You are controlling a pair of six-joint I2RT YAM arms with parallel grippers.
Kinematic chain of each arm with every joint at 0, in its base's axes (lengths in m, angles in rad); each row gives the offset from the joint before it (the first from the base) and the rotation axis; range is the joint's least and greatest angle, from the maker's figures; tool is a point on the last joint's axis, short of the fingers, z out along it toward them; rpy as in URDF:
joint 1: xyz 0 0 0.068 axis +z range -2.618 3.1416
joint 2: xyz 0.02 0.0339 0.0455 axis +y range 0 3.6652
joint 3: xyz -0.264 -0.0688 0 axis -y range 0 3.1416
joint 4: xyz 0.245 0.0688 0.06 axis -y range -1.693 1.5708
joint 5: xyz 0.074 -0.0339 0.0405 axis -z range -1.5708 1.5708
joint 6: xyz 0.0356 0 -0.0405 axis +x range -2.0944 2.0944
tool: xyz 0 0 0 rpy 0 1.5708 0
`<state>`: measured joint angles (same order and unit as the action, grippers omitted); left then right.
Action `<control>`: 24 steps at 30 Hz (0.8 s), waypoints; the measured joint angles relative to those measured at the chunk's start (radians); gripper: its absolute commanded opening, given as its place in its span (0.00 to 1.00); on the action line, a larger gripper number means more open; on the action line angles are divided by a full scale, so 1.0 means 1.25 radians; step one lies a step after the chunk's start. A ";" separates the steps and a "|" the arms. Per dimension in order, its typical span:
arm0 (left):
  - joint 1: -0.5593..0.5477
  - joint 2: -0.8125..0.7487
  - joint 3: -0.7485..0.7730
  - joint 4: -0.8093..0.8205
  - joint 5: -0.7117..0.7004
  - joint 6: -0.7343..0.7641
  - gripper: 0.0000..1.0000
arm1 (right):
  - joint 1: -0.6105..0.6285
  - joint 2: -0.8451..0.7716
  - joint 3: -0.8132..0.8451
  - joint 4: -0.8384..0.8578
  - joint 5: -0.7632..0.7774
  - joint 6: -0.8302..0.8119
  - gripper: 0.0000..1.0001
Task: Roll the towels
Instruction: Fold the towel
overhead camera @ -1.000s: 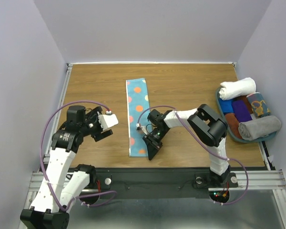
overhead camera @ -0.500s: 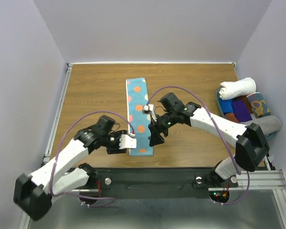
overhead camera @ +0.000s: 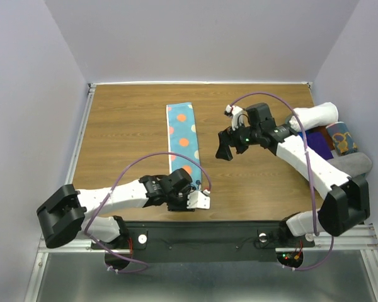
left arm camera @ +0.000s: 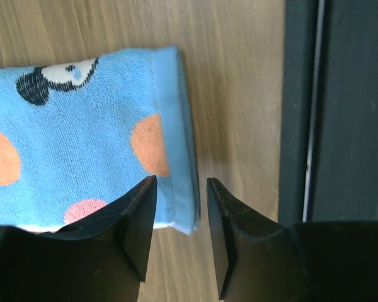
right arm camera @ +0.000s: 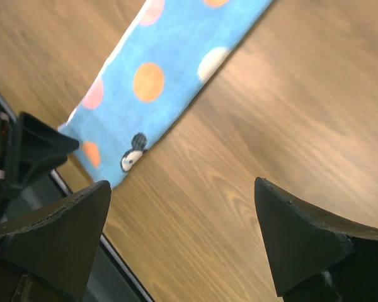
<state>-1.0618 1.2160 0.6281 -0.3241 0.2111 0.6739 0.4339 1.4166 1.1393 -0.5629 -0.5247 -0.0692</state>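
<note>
So the light blue terry towel with the orange, pink and yellow dots (overhead camera: 181, 135) is lying flat as one long narrow strip on the brown wood-grain tabletop (overhead camera: 126, 119). Its long axis is running from the far side down to the near edge, leaning slightly rightward as it comes toward the arms.

The left gripper (overhead camera: 195, 200) is sitting right at the strip's near end, by the left corner. In the left wrist view its black fingers (left arm camera: 138, 233) are standing partly apart and straddling the hemmed short edge of the towel (left arm camera: 82, 157). The hem is running between them, with a sliver of bare wood showing next to the right-hand finger. So I'm reading it as bracketing the hem rather than pinching it yet.

The right gripper (overhead camera: 225, 150) is hanging off to the right of the strip about halfway along its length, well apart from the cloth. Its jaws are spread wide with only wood between them.

What matters for the roll: the loose short edge is pointing at the robot and the cloth is stretching straight away from the left gripper. I'm guessing the roll is going to run away from the bases, along that axis. The left arm is clearly the nearer one. I'm only seeing this one towel laid out.
</note>
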 measured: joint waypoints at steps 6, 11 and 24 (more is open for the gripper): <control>-0.005 0.073 0.000 0.048 -0.020 -0.014 0.36 | -0.007 -0.056 0.038 0.020 0.055 0.023 1.00; -0.009 0.096 0.000 0.056 -0.023 -0.001 0.35 | -0.012 -0.059 0.039 0.028 0.074 0.023 1.00; -0.009 0.171 0.067 0.004 -0.014 0.021 0.25 | -0.018 -0.059 0.033 0.031 0.074 0.016 1.00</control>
<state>-1.0725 1.4300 0.7116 -0.3195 0.1932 0.6998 0.4114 1.3430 1.1809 -0.5236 -0.4320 -0.0486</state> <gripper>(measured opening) 0.283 0.999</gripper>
